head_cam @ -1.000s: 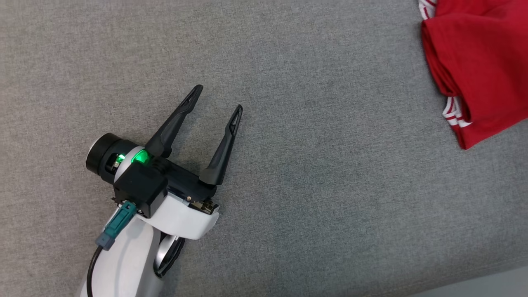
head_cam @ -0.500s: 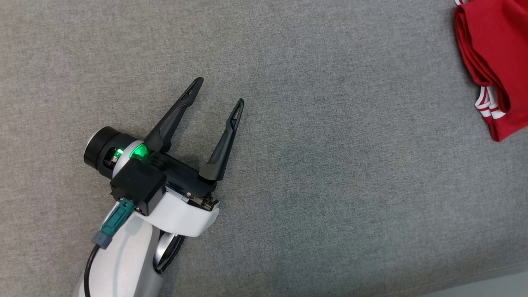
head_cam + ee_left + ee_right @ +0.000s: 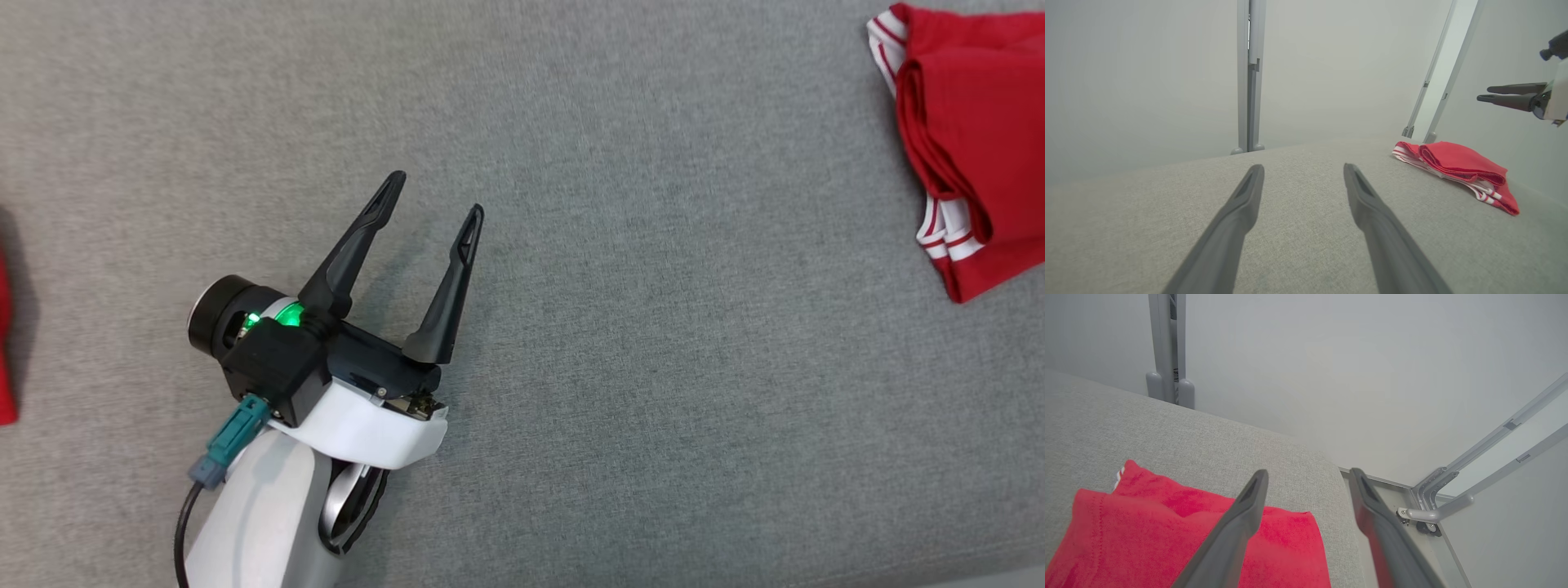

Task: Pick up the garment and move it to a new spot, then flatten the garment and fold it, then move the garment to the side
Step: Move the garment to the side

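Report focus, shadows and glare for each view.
Head view: sharp, evenly lit, soft shadow beside the left gripper. Left wrist view: hazy, washed-out wall, red garment clear. Right wrist view: the right gripper blurs near the lens; no glare.

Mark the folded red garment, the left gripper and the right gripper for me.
garment (image 3: 980, 122), head view, red folded body.
left gripper (image 3: 435, 194), head view, midway between fingertips.
right gripper (image 3: 1308, 473), right wrist view, midway between fingertips.
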